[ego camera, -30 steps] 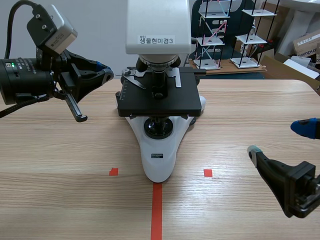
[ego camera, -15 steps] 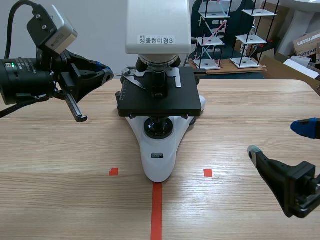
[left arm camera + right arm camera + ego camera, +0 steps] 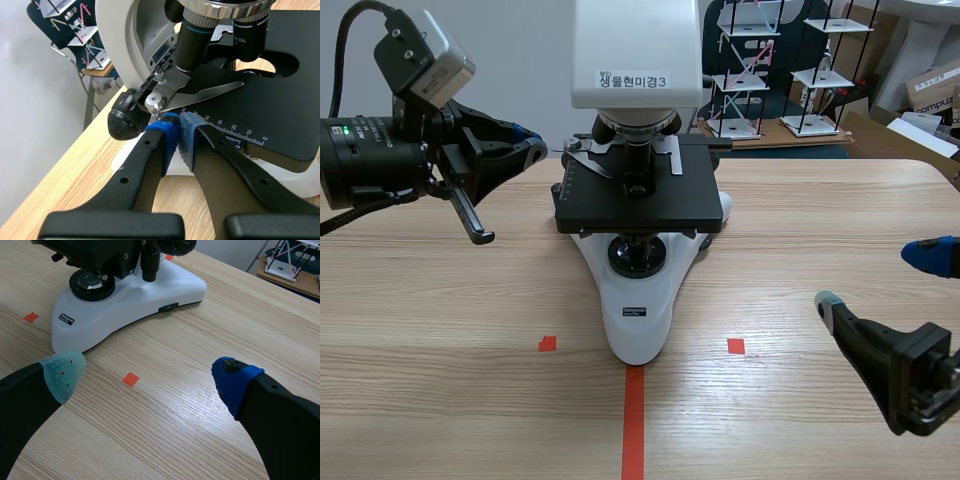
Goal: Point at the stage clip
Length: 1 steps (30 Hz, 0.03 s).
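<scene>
Your left gripper sits in the upper left of the scene view, held above the table with its tips aimed rightward at the microscope, which fills the centre of the frame. The stage clip is the thin silver arm at the back left corner of the black stage, upper middle of the scene view, just left of the objective lenses. In the left wrist view the left gripper is closed on nothing, its two blue pads pressed together. The stage clip lies right ahead of them, its round pivot screw just beyond the tips and its blade running away across the stage. Tips look to be at the clip's pivot end, but you can't tell from this angle whether they touch it or stop just short. A black knob sits just beside the tips. Your right gripper is in the lower right of the scene view, low over the table and well apart from the microscope. In the right wrist view the right gripper is spread wide with nothing in it, teal pad on one finger, blue pad on the other, and the microscope's white base ahead of it. A small orange-red tape square lies on the wood between the fingers.
</scene>
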### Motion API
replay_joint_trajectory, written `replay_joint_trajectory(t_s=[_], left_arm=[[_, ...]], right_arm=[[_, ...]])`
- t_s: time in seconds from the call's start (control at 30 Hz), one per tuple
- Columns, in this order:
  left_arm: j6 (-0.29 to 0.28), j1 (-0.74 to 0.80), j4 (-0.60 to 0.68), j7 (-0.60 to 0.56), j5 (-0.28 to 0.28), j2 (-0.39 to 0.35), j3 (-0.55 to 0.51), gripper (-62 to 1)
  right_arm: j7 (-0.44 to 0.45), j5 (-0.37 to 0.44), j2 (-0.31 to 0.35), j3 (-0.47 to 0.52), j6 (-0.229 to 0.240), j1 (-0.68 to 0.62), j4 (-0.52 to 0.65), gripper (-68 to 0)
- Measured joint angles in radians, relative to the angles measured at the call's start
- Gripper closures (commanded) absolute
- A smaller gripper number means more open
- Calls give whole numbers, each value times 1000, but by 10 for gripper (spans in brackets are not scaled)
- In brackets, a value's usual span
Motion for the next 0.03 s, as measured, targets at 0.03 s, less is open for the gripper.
replay_joint_trajectory(t_s=[0.03], left_arm=[[0, 0, 0, 0, 0, 0, 0, -15]], right_arm=[[0, 0, 0, 0, 0, 0, 0, -553]])
